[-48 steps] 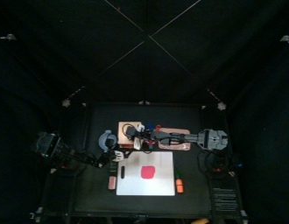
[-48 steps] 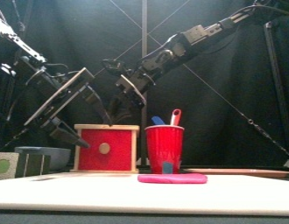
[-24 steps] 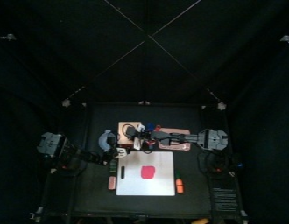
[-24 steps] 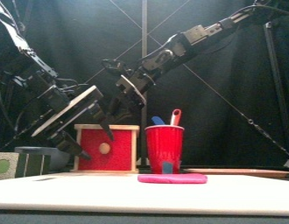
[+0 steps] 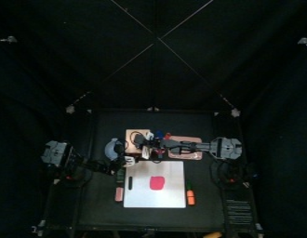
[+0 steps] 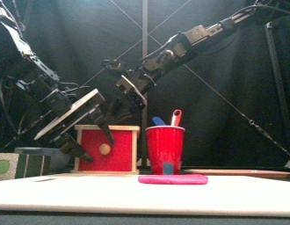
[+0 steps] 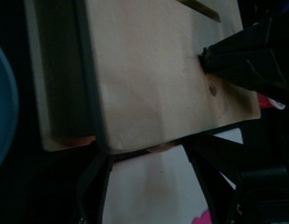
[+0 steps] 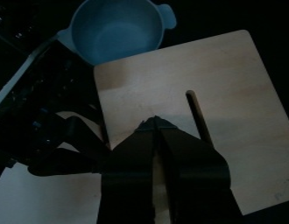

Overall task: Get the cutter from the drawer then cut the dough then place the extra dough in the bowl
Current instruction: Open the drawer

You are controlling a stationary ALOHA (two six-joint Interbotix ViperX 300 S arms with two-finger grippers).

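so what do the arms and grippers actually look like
The left arm and right arm are black, jointed segments trailing black cables; the right one has silvery bands. The left gripper and right gripper each have two black jaws; the left's outside looks pale grey in the front view.

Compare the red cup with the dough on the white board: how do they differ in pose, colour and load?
The red cup stands upright and tall; the dough lies flat and low on the white board. The cup is deep red, the dough pinker. The cup holds a blue toy knife and a red toy knife; the dough carries nothing. Both are reddish.
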